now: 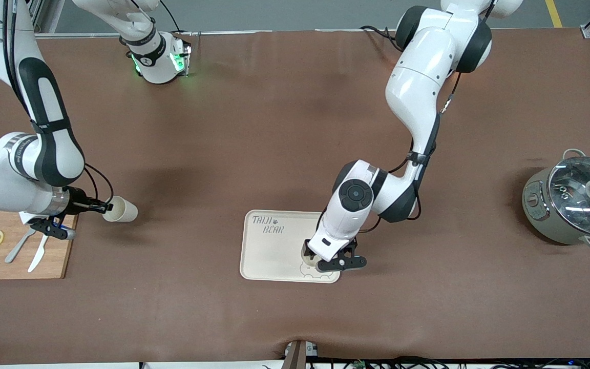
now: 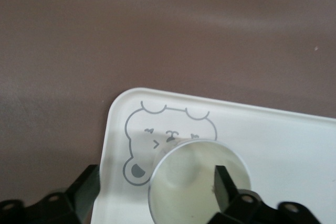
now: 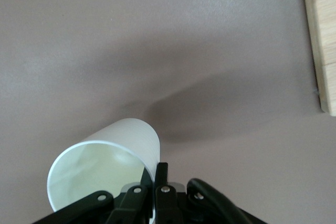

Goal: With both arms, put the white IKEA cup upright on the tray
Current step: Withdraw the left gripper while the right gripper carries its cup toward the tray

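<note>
One white cup stands upright on the cream tray, on its bear-face drawing at the corner nearest the front camera. My left gripper is open over it, one finger inside the cup and the other outside the rim. In the front view this cup shows partly under the left gripper on the tray. A second white cup lies sideways in the air, my right gripper shut on its rim wall. It hangs over the table beside the cutting board, cup and right gripper.
A wooden cutting board with lemon slices, a fork and a knife lies at the right arm's end; its edge shows in the right wrist view. A grey pot with a glass lid stands at the left arm's end.
</note>
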### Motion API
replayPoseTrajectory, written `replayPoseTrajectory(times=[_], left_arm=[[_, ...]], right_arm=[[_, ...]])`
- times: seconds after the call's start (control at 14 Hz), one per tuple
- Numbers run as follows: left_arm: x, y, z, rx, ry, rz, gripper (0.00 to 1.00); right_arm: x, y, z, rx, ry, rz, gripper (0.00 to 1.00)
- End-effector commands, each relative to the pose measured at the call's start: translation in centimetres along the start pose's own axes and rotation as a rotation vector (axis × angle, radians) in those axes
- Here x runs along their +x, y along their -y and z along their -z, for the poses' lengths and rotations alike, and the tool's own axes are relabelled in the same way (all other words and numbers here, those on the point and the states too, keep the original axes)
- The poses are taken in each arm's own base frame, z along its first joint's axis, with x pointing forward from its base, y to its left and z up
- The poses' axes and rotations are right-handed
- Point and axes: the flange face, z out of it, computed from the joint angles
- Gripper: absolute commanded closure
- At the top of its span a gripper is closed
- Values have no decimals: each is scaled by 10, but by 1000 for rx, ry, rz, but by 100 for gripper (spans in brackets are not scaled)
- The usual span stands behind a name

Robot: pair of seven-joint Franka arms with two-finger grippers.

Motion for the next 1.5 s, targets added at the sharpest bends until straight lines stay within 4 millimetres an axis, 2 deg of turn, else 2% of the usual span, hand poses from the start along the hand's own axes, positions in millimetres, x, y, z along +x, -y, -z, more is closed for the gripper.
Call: replayPoseTrajectory(times=[0.0,0.14,0.29,0.43,0.57,0.86,1.0,1.14,1.43], left_arm=[[7,-9,40,-11,1,14,0],[11,-10,67,0,22,17,0],[16,-9,99,21,46,9,0],[27,6,130,48,73,13,0],[42,27,186,52,101,-36,0],[75,105,281,73,161,-101,0],[90,150,311,79,174,-128,0],[104,190,328,81,175,-144,0],[129,273,342,83,176,-197,0]], right_arm=[[-2,6,14,43,3,-27,100],[-2,10,14,48,4,-60,100],[-3,29,19,50,-7,-65,100],[-1,43,27,51,-20,-170,100],[-2,60,31,50,-32,-195,100],[-1,83,39,59,-50,-334,100],[-1,104,44,67,-69,-391,100],[-3,128,39,65,-69,-442,100],[0,159,23,89,-93,-508,100]])
